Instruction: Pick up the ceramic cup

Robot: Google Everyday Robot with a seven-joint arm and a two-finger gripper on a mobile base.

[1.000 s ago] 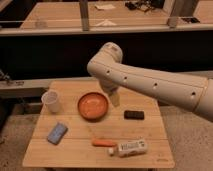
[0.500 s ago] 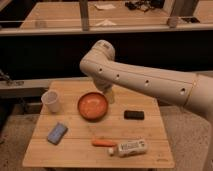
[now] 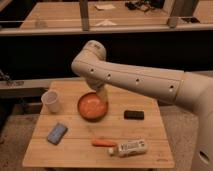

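Observation:
The ceramic cup (image 3: 51, 101) is a small plain white cup standing upright near the left edge of the wooden table (image 3: 145, 135). My gripper (image 3: 102, 96) hangs down from the big white arm (image 3: 135, 80) over the far rim of the orange bowl (image 3: 91, 106). It is to the right of the cup and well apart from it. The gripper is open and holds nothing. The arm hides part of the gripper.
A blue sponge-like pad (image 3: 57, 133) lies front left. An orange carrot-shaped item (image 3: 104, 143) and a white tube or bottle (image 3: 131, 147) lie near the front edge. A small black object (image 3: 133, 114) sits right of the bowl. A long wooden counter (image 3: 100, 20) stands behind.
The arm has swung left across the table, so the gripper now hangs closer to the bowl and the cup. The objects on the table have not moved.

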